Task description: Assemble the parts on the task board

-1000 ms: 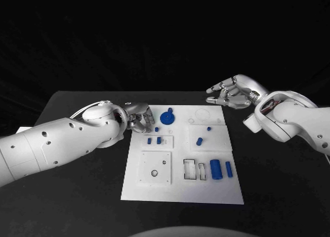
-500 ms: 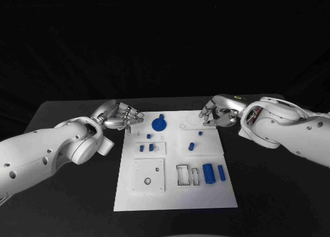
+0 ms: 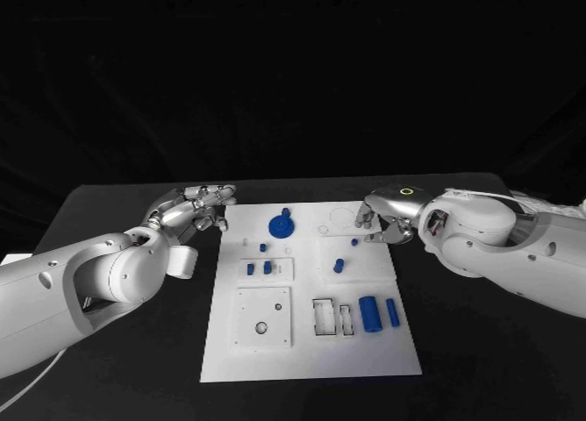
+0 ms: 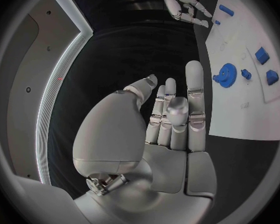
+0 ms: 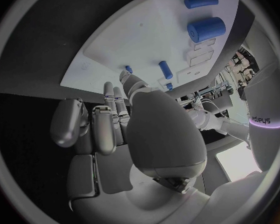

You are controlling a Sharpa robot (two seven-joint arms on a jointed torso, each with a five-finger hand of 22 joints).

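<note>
Now the left hand [image 3: 192,206] hangs with fingers spread and empty just off the far-left corner of the white task board [image 3: 306,351], with the blue gear [image 3: 283,227] near it on the board. Across from it, the right hand [image 3: 379,219] sits over the far-right edge, fingers curled in on nothing, close to a small blue peg [image 3: 353,240], while a thick blue cylinder [image 3: 368,313] and a slimmer blue pin [image 3: 393,312] lie side by side nearer the robot.

Task board [image 3: 312,351]: near end clear of hands, open approach. Far end flanked: left hand [image 3: 192,207] beside left edge, right hand [image 3: 375,221] over right edge. Blue gear [image 3: 282,226] between them.
</note>
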